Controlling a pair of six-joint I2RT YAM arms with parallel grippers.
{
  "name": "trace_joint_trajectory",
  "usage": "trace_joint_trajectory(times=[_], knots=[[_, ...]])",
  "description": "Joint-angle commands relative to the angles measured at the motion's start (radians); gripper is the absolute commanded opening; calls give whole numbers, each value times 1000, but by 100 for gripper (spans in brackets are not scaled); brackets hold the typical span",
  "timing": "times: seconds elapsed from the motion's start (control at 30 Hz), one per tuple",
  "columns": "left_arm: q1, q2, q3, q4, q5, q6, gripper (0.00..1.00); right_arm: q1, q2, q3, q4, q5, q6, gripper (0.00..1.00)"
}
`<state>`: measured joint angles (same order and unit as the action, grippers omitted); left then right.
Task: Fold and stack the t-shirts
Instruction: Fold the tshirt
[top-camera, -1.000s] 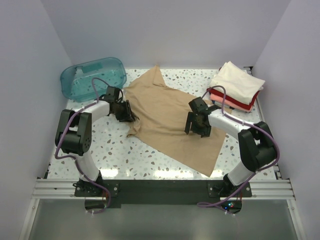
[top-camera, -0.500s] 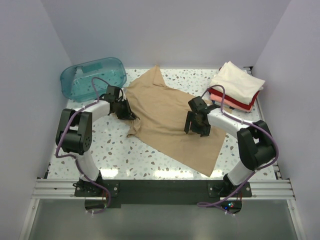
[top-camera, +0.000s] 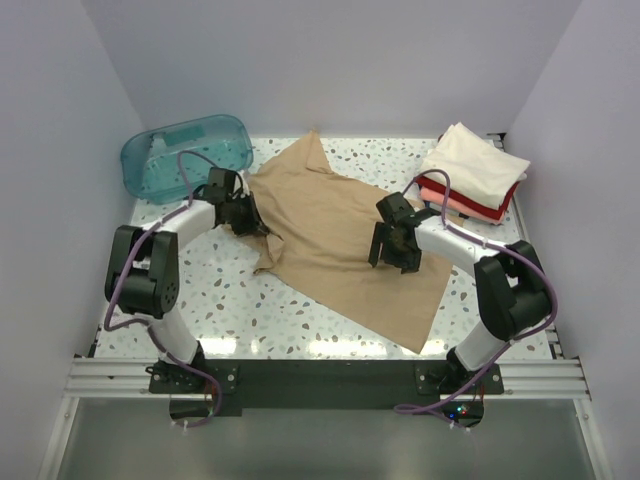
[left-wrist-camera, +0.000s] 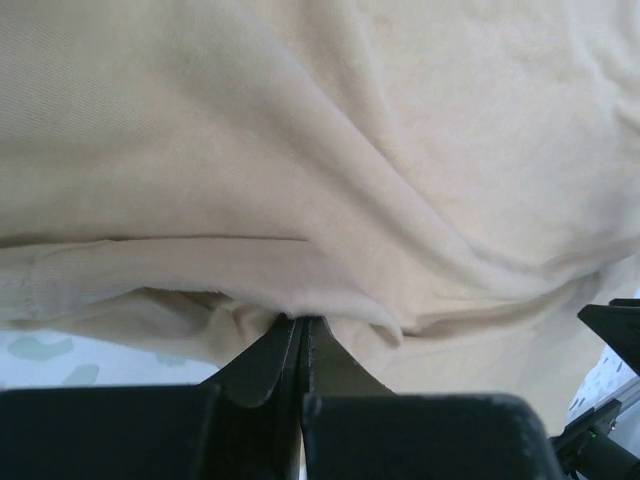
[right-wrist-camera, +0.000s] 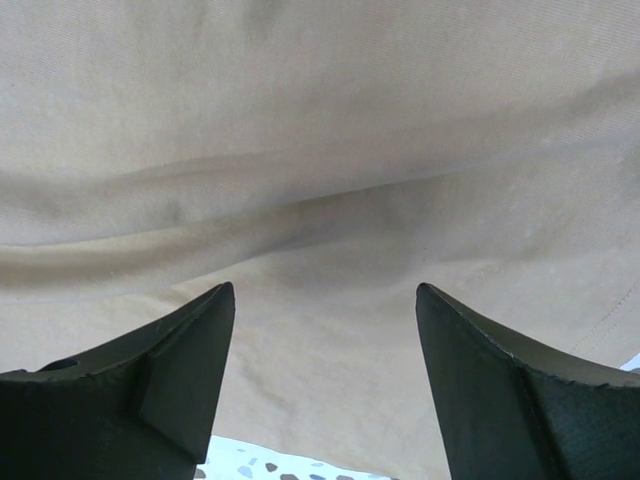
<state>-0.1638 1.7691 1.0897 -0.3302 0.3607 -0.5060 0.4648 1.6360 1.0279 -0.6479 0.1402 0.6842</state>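
Grip newly closed, left gripper (left-wrist-camera: 301, 326) pinching tan t-shirt (left-wrist-camera: 380, 150) edge

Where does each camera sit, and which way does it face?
Top: above and behind, looking down at the table; left arm and right arm show.
Left wrist: on its arm, facing the tan shirt; left claw shut on its edge.
Right wrist: on its arm, over the shirt; right claw open.
Shared: all three show the tan shirt.
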Motion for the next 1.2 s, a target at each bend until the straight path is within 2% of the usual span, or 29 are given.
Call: trace_joint_trajectory(times=[0.0, 0.33, 0.63, 0.87, 1.17], knots=[[15, -128, -7, -21, -25, -3, 0, 2, -47, -6, -39, 36, 0, 77], [95, -364, -111, -104, -120, 6, 0, 5, -152, -64, -122, 71, 24, 77], [127, -528, -152, -168, -226, 12, 0, 5, -433, -259, -289, 50, 118, 75], [136, -614, -189, -228, -334, 23, 0, 6, -527, -382, -378, -31, 150, 66], [142, -632, -205, -237, -321, 18, 0, 20, -524, -480, -361, -80, 167, 54]])
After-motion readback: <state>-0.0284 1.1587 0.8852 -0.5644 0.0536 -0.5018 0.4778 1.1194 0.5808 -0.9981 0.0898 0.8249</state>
